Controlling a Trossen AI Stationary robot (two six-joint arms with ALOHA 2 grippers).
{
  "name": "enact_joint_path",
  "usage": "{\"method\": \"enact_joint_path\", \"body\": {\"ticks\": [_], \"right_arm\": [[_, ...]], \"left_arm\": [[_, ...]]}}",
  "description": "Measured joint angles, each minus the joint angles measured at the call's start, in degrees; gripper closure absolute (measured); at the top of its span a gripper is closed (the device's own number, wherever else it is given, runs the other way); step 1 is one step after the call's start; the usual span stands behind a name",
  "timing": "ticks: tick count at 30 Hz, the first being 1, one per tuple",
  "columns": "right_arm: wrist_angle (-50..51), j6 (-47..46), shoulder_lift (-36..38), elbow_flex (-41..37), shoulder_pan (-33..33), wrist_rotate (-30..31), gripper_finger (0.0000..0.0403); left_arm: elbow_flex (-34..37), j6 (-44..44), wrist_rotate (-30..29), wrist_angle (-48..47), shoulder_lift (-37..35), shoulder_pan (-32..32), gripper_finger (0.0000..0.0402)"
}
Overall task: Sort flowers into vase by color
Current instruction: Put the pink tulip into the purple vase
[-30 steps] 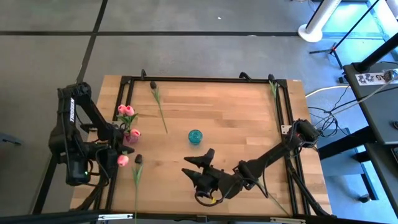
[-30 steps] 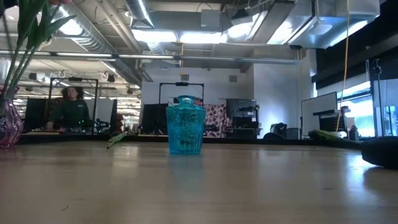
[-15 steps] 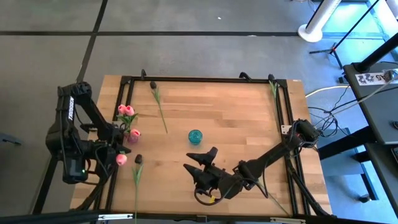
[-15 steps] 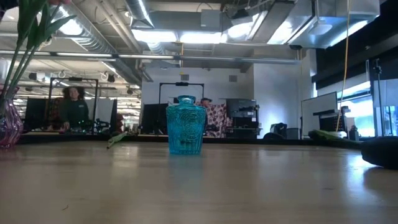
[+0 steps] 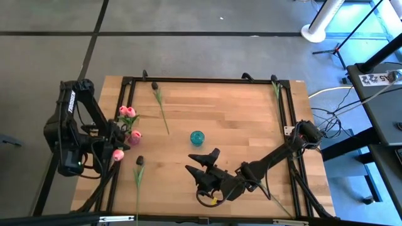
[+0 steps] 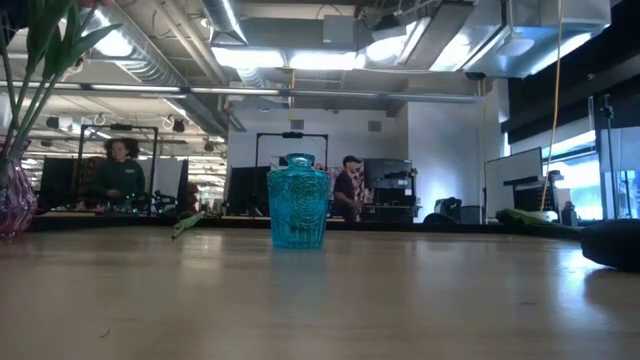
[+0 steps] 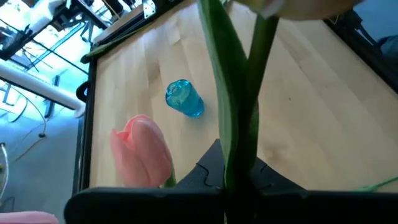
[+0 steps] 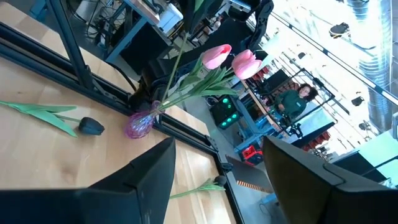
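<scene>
Our left gripper [image 5: 108, 152], clamped on a pink tulip [image 5: 117, 154], holds it near the pink vase [image 5: 133, 139] (insertion pending). Our right gripper [image 5: 202, 168] waits, fingers apart, near the blue vase [image 5: 197, 137].

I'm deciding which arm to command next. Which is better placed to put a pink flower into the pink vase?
Left. Its end effector holds a pink flower beside the pink vase; the right end effector waits open beyond the blue vase.

The wooden table [image 5: 232, 119] carries a blue vase [image 5: 197, 138], a pink vase [image 5: 132, 139], and seemingly three loose dark tulips [image 5: 156, 94].
</scene>
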State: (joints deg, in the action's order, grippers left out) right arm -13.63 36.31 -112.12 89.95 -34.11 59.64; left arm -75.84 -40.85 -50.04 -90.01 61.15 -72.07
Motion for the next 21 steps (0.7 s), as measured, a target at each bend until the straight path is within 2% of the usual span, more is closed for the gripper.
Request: {"method": "enact_joint_path", "body": {"ticks": [8,21], "right_arm": [[-0.2,0.0,0.0,0.0,0.0,0.2,0.0162],[-0.3,-0.6,0.0,0.0,0.0,1.3,0.0162]], "left_arm": [[0.0,-0.5,6.1,0.0,-0.7,2.5,0.0401],[0.0,2.0,5.1,0.0,-1.6,6.3,0.0401]]}}
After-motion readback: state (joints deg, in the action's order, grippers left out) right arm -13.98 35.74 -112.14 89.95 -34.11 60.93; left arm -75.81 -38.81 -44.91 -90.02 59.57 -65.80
